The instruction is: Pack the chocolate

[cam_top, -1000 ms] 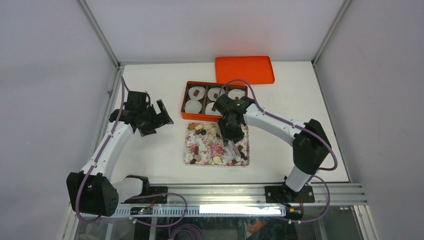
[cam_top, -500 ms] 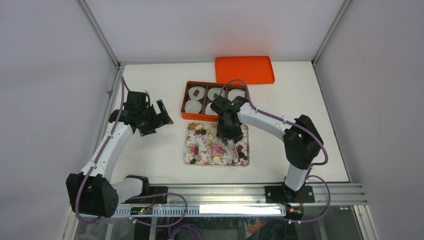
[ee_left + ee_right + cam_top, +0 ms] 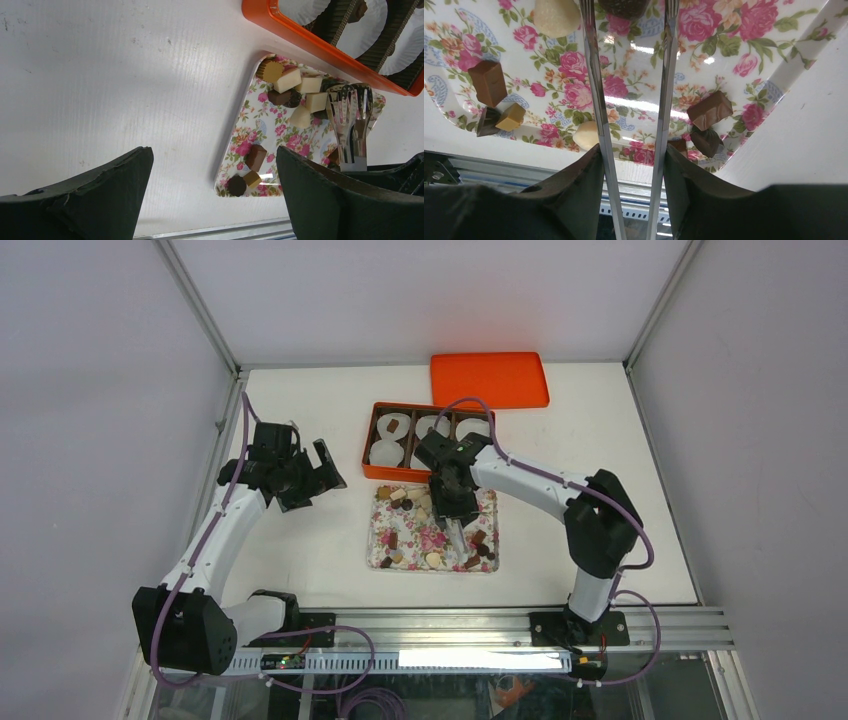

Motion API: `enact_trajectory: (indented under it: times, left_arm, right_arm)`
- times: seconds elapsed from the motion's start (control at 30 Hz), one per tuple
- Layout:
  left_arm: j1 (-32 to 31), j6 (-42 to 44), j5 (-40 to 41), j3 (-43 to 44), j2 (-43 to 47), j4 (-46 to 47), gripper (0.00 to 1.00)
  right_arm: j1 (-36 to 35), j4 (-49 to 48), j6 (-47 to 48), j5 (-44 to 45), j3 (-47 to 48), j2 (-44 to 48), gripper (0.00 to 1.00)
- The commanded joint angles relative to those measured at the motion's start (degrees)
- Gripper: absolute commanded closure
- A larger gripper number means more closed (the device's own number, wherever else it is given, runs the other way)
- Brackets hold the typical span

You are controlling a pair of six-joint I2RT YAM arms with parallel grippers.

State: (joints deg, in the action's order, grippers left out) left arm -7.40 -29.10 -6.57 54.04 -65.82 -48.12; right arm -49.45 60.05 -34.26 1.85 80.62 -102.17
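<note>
Chocolate pieces [image 3: 709,110], brown and cream, scattered on floral tray [image 3: 240,145]; few in paper cups [image 3: 386,452] of orange box [image 3: 300,37] just far of tray. Right gripper [image 3: 631,175] clamped on metal tongs [image 3: 595,75] over tray. Left gripper [image 3: 212,160] jaws wide apart, left of tray.

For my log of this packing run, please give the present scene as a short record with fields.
left gripper: open, above the table, beside the tray
right gripper: shut on metal tongs, over the tray
tongs: arms apart; whether they hold a piece cannot be told
chocolate: mostly loose on the tray, some in the box
box: orange, with white paper cups inside
lid: orange, behind the box
</note>
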Motion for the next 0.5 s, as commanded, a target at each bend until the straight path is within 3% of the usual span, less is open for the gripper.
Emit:
enact_trajectory:
  times: [0.0, 0.27, 0.47]
  left_arm:
    - [0.54, 1.33, -1.22, 0.00, 1.40, 2.05, 0.01]
    - [0.54, 1.35, -1.59, 0.25, 0.35, 2.19, 0.01]
    - [0.54, 1.29, -1.49, 0.19, 0.60, 2.28, 0.01]
  right_arm:
    - [-0.60, -0.38, -1.05, -0.97, 2.63, -0.47, 0.53]
    - [-0.83, 1.17, 0.81, -1.11, 3.59, -1.98, 0.54]
    - [0.50, 1.61, -0.35, -1.06, 2.55, -0.96, 0.62]
